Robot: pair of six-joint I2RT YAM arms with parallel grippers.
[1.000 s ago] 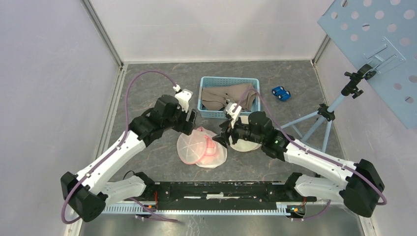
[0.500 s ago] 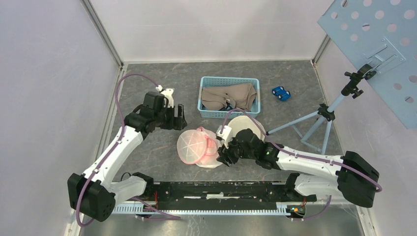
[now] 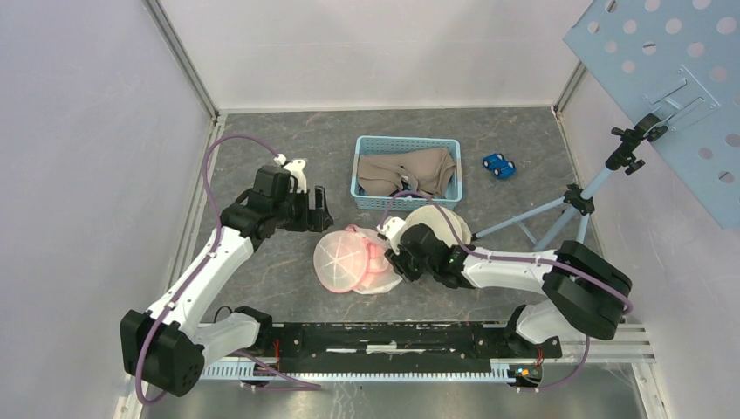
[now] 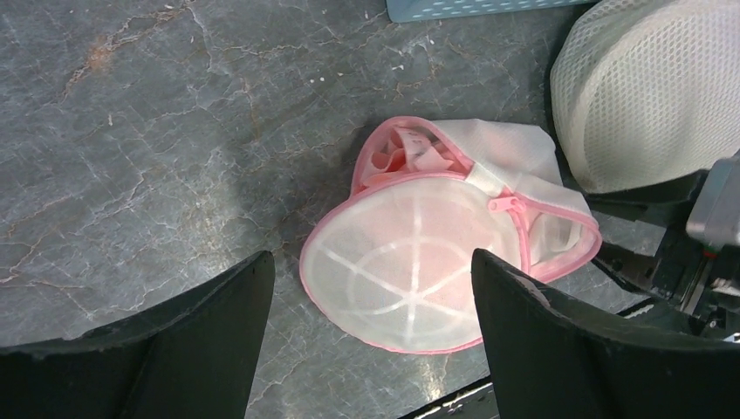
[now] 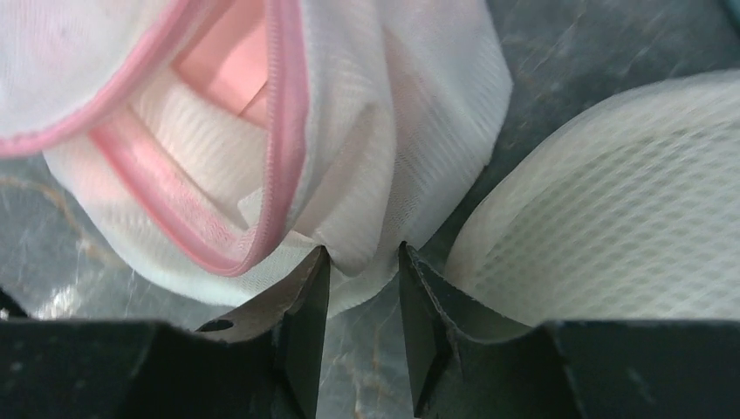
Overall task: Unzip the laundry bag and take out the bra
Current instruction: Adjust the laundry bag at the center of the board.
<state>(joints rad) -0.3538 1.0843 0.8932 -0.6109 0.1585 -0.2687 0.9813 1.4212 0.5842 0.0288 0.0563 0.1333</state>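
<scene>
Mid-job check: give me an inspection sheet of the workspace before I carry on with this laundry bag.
Surface: grey marble-look tabletop, nothing spilled.
Job's things: pink-trimmed white mesh laundry bag, zip partly open, pink fabric showing inside.
Clutter: white mesh dome beside the bag; blue plastic basket of beige garments; blue toy car.
Grippers: left gripper open, holding nothing, above the tabletop near the bag; right gripper closing on a fold of the bag's mesh.
Cables: purple cables along both arms.
Surroundings: pale enclosure walls; light-blue tripod and perforated blue panel at right.
</scene>
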